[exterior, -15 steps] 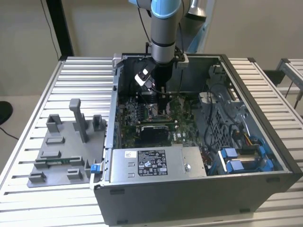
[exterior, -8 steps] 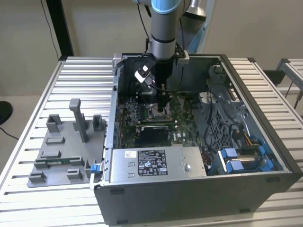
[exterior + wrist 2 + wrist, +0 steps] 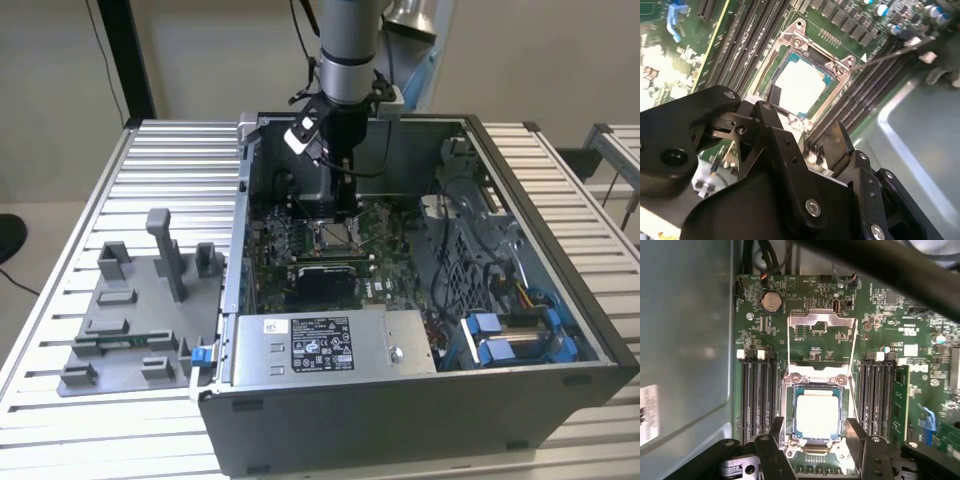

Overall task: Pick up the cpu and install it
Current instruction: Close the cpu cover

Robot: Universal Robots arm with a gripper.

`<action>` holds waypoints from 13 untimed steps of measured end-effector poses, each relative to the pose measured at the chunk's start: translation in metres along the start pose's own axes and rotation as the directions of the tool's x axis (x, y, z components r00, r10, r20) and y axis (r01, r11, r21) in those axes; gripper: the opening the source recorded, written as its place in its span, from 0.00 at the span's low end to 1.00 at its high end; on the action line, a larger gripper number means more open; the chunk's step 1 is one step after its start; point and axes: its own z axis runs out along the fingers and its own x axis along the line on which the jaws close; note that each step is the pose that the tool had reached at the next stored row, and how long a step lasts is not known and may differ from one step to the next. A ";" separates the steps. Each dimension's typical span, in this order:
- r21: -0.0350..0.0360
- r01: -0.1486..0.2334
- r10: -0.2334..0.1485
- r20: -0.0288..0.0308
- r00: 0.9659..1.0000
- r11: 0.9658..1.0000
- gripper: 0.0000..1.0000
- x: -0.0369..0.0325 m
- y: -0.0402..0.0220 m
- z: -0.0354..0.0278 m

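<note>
CPU (image 3: 817, 414) lies flat in the socket (image 3: 815, 376), pale top up, inside the open case (image 3: 560, 330), as I watch from my remote desk. My gripper (image 3: 815, 422) hangs just above it with the fingers (image 3: 776, 427) apart, one on either side of the chip and clamped on nothing; I cannot tell whether they touch its edges. I judge the placing step to be at its end: the chip looks let go and square to the frame (whether it is fully seated I cannot say from here). The hinged plate (image 3: 810, 316) stands open beyond the socket and its wire lever (image 3: 855, 350) is up, so the install is not yet locked. In the exterior view the grey tray (image 3: 140, 320) sits on the table (image 3: 180, 160) just beside the case, on that view's left, well apart from the arm (image 3: 350, 40). A white label (image 3: 320, 345) on the power supply (image 3: 400, 340) and small print on the board (image 3: 760, 330) are there; I leave them unread.
</note>
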 end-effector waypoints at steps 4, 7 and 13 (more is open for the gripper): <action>0.001 -0.002 0.002 -0.002 1.000 1.000 1.00 0.0002 0.0003 -0.0102; 0.001 -0.002 0.002 -0.002 1.000 1.000 1.00 0.0002 0.0003 -0.0101; 0.001 -0.002 0.002 -0.002 1.000 1.000 0.00 0.0002 0.0003 -0.0102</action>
